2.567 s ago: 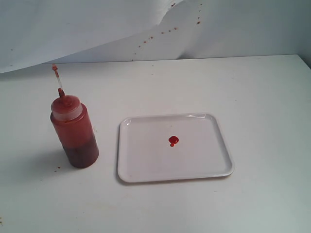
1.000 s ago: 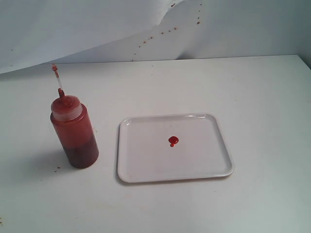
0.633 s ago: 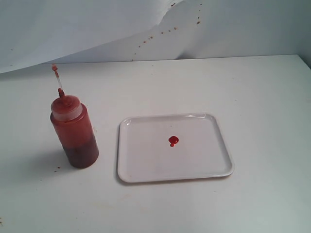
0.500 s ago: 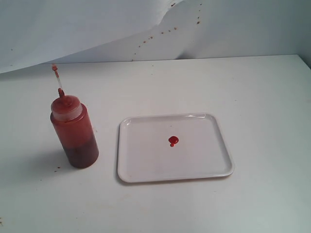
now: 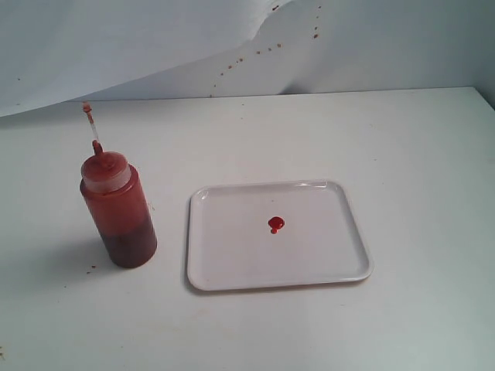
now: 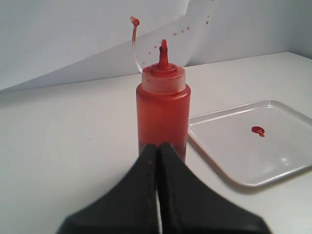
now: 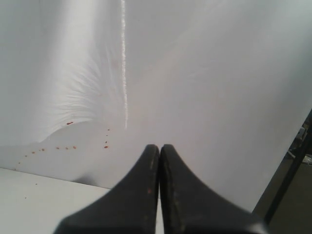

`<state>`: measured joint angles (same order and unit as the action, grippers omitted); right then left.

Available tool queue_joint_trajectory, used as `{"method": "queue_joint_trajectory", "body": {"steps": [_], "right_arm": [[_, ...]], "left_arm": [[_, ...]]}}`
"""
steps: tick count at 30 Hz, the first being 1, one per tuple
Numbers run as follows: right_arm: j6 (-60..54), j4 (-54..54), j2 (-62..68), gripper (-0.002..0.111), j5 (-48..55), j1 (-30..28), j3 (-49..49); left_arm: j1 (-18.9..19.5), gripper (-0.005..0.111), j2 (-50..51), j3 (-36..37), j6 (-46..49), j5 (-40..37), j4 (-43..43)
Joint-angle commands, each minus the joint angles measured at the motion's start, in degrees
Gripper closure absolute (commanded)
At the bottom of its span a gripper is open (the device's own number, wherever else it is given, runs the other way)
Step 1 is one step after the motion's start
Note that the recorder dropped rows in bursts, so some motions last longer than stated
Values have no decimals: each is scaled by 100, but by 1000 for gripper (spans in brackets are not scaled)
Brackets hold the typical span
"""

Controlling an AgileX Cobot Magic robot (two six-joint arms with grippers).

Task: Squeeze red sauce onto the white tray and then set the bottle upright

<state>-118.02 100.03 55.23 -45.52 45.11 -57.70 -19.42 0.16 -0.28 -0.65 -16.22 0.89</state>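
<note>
On the white table (image 5: pixel 418 139), just left of the white tray (image 5: pixel 325 259) and not touching it, see the bottle (image 5: pixel 117 212) standing upright on its darker base, thin nozzle (image 5: pixel 91 124) rising with a slight lean. Near the tray's middle, find the red sauce (image 5: pixel 275 224) as one small glossy blob with a short tail. Behind, note a white backdrop sheet (image 5: pixel 116 46) flecked with dark red specks (image 5: pixel 255 52). From the left wrist view, find the left gripper (image 6: pixel 157 146) with black fingers pressed together, gripping nothing, pointed at the bottle's lower body. From the right wrist view, find the right gripper (image 7: pixel 159 147) likewise pressed together and empty, facing the backdrop sheet.
</note>
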Motion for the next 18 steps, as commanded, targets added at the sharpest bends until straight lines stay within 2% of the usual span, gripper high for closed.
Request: {"method": "queue_joint_trajectory", "body": {"steps": [1,4,10,12,18], "right_arm": [[13,-8,-23,108,-12,6,29],[13,-8,-23,108,-12,6,29],[13,-8,-23,108,-12,6,29],[13,-8,-23,108,-12,6,29],[13,-8,-23,108,-12,6,29]], "left_arm": [[6,107,-4,28,-37,1,-18],[29,107,-16,28,-25,-40,-121],[1561,107,-16,28,-52,-65,-168],[1888,107,-16,28,-52,-74,-168],[1931,107,-16,28,-52,-74,-168]]}}
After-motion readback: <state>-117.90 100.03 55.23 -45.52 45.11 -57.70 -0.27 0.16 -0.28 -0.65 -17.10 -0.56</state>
